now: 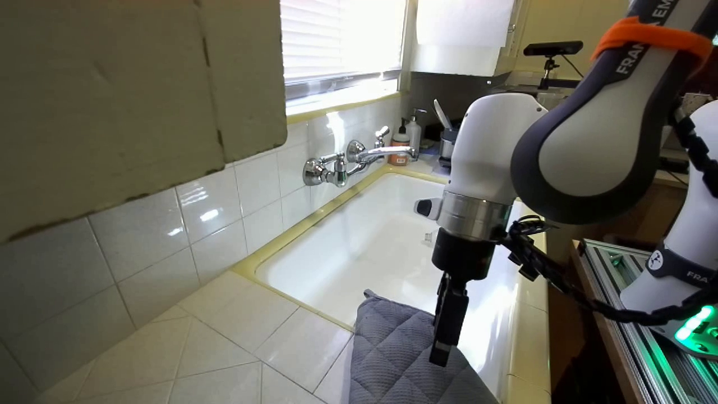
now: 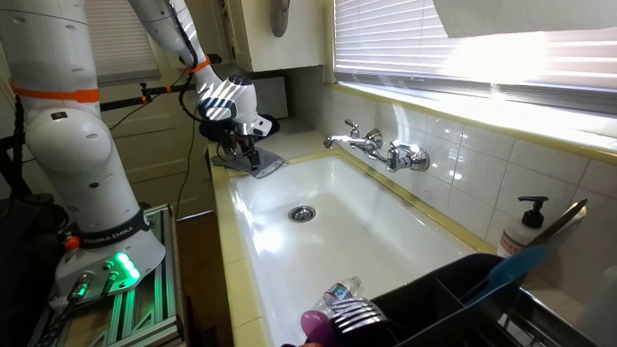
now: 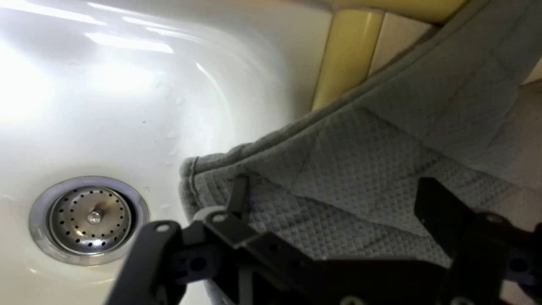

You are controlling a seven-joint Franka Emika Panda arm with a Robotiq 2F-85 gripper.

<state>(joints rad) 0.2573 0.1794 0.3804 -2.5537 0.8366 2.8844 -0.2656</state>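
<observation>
Over quilted, waffle-textured grey cloth [image 1: 392,350], a black, angular claw [image 3: 333,192], spread wide

The tap [image 2: 369,144] is jutting over the sink [image 2: 366,246], where a clear bottle [image 2: 338,292] is lying; a pump bottle [image 2: 516,235] is standing near the tiles [image 2: 535,178]; blinds [image 2: 390,43] are hanging above.

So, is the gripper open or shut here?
Open: in the wrist view, the gripper has its fingers wide apart over the cloth, with nothing pinched between them.
</observation>
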